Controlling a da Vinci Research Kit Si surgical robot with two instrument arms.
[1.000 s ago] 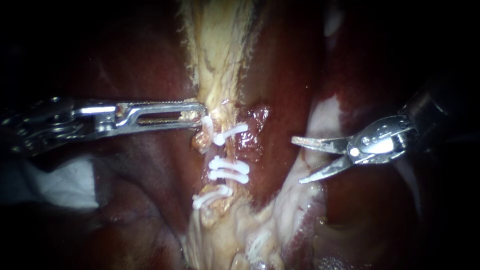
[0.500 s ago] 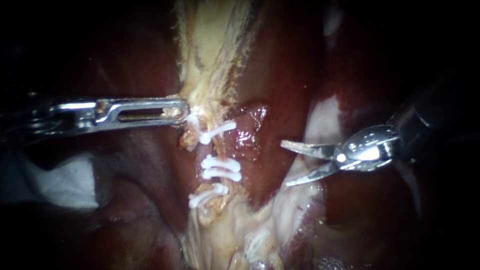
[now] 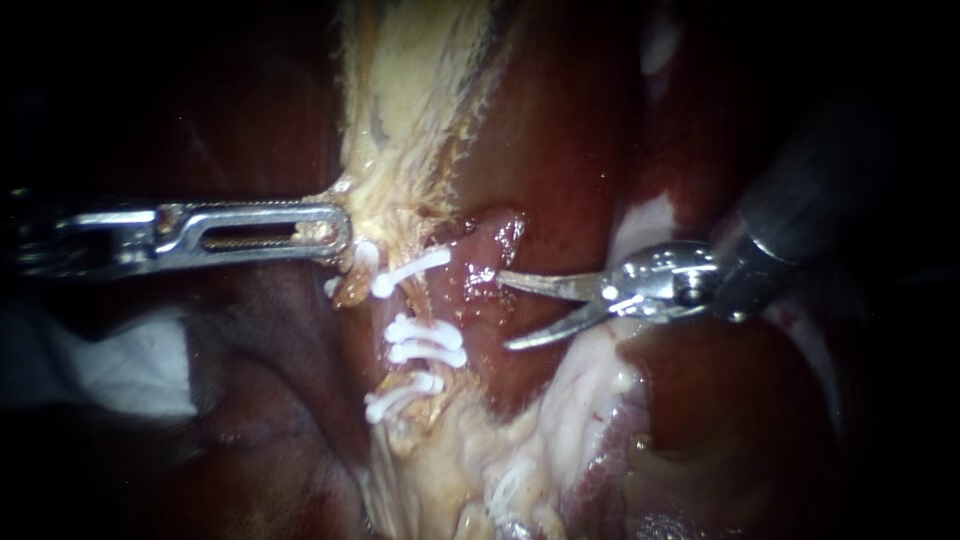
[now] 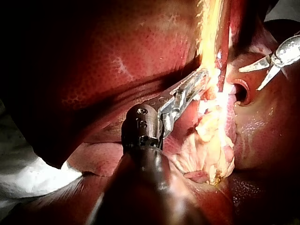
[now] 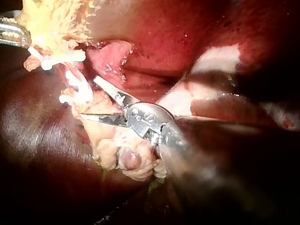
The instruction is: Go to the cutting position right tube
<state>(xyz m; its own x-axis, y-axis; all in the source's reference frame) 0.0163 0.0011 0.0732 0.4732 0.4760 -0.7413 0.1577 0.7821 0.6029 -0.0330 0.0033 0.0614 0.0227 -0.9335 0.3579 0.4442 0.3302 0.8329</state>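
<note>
The right instrument [image 3: 501, 311] has its two blades parted in a narrow V with nothing between them, tips aimed toward nine o'clock. The upper tip lies at a red fold of tissue; I cannot tell whether it touches. Just past the tips, at nine o'clock, runs the tube [image 3: 447, 302], crossed by white clips [image 3: 425, 341]: one at ten o'clock from the blades, a pair at nine, another at eight. The gap between the top clip and the pair looks like the cutting place. The blades are near it but not around it. Farther out at ten o'clock, the left instrument [image 3: 338, 228] has its jaws closed on pale tissue [image 3: 410, 100]. Liver [image 3: 560, 130] fills twelve o'clock.

If the blades go in low, they could strike the paired clips. The upper tip could snag the red fold. If the left hold slips, the tube may slacken out of line.

A small marking shows on the left instrument's wrist joint.
</note>
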